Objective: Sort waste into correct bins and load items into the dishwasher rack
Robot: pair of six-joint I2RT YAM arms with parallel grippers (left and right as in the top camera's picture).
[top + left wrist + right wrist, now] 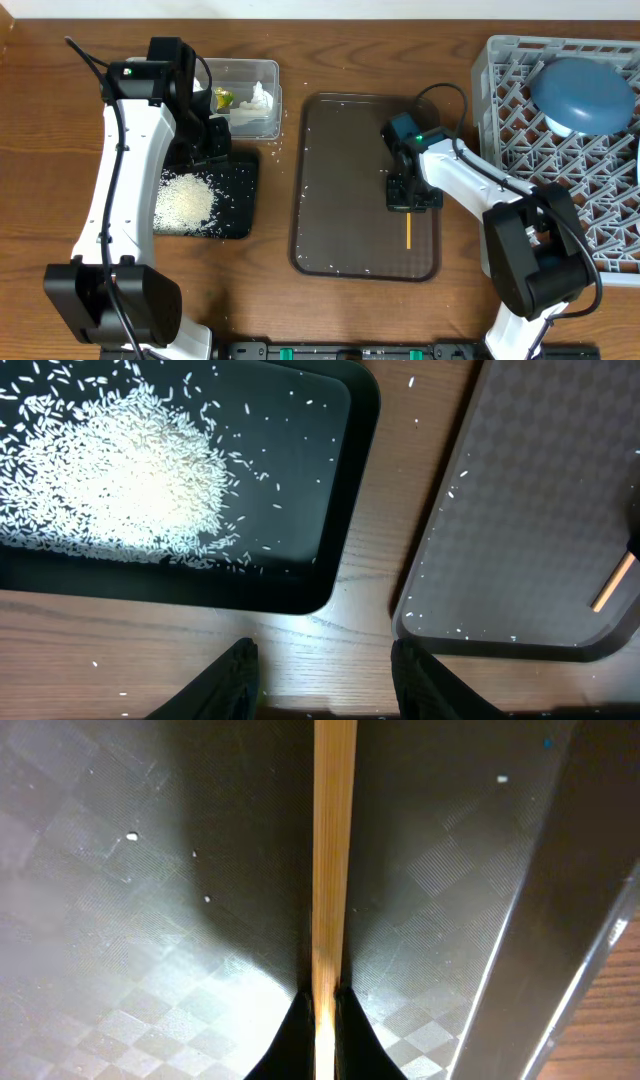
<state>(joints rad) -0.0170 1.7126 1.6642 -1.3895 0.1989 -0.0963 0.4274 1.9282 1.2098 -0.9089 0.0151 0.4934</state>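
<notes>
My right gripper (410, 200) is shut on a thin wooden stick (409, 230) over the right side of the brown tray (340, 200). In the right wrist view the stick (334, 850) runs straight up from between the fingertips (325, 1010). My left gripper (215, 135) is open and empty above the black tray (240, 200), which holds a heap of white rice (183, 203). The left wrist view shows the rice (120, 470), the black tray (330, 510) and the open fingers (325, 670). The clear tub (262, 75) holds tissues (255, 105) and a yellow-green wrapper (223, 98). A blue dish (583, 92) sits in the grey rack (520, 120).
Loose rice grains are scattered on the brown tray (520, 510) and on the wooden table (275, 150) between the trays. The rack stands at the table's right edge.
</notes>
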